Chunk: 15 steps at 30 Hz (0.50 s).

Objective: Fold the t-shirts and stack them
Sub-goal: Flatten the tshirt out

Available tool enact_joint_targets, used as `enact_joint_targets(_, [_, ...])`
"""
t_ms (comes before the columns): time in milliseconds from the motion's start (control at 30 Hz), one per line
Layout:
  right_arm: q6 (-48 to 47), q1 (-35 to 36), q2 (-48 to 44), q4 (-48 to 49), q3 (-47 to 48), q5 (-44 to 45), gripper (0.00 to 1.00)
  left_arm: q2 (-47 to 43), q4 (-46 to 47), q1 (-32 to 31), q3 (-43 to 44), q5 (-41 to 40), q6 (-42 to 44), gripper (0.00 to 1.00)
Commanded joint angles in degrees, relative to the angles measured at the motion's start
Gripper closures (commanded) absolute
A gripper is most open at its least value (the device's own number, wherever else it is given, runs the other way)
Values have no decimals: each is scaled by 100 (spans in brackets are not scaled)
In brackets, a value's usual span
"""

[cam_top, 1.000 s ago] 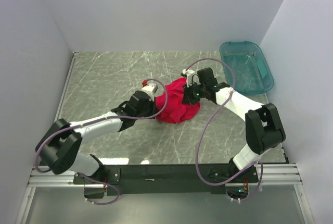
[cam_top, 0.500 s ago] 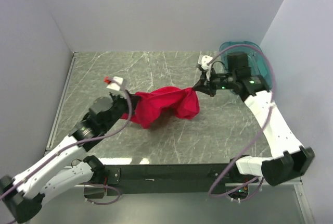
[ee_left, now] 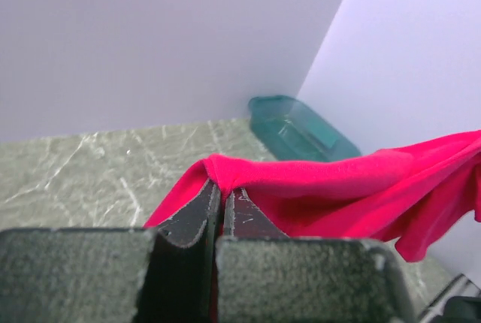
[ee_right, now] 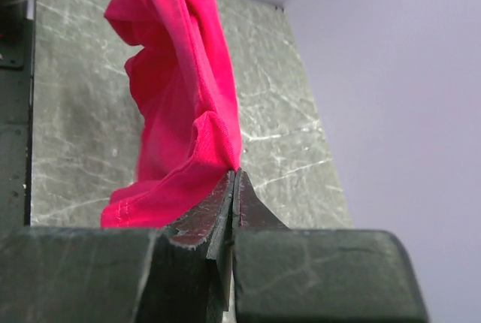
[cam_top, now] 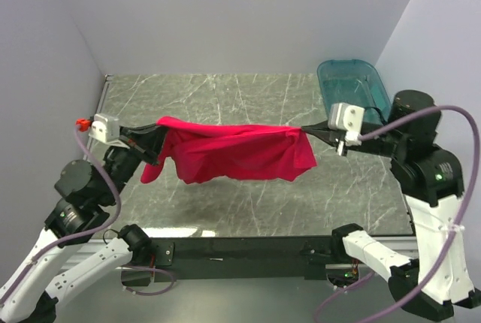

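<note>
A red t-shirt (cam_top: 233, 152) hangs stretched in the air above the marble table (cam_top: 225, 203), held at both ends. My left gripper (cam_top: 159, 134) is shut on its left edge; the wrist view shows the cloth (ee_left: 338, 188) pinched between the closed jaws of the left gripper (ee_left: 223, 188). My right gripper (cam_top: 304, 131) is shut on the shirt's right edge; the wrist view shows the fabric (ee_right: 180, 105) draping away from the closed tips of the right gripper (ee_right: 234, 176). The shirt sags in the middle, its lower hem hanging loose.
A teal plastic bin (cam_top: 355, 94) stands at the back right of the table, also seen in the left wrist view (ee_left: 297, 128). White walls enclose the table on three sides. A black rail (cam_top: 240, 248) runs along the near edge.
Both arms have risen and pulled apart, the left going left and the right going right. The shirt went from a crumpled heap on the table to a stretched span in the air.
</note>
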Motion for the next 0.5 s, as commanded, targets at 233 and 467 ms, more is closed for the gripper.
enact_joint_targets(233, [-265,-144,-310,-992,685,-633,100,14,-487,-25,526,1907,-488,99])
enact_joint_targets(467, [323,-258,-486,-255,-122,-292,100,138,-1322,-16,615,2202,-1411,99])
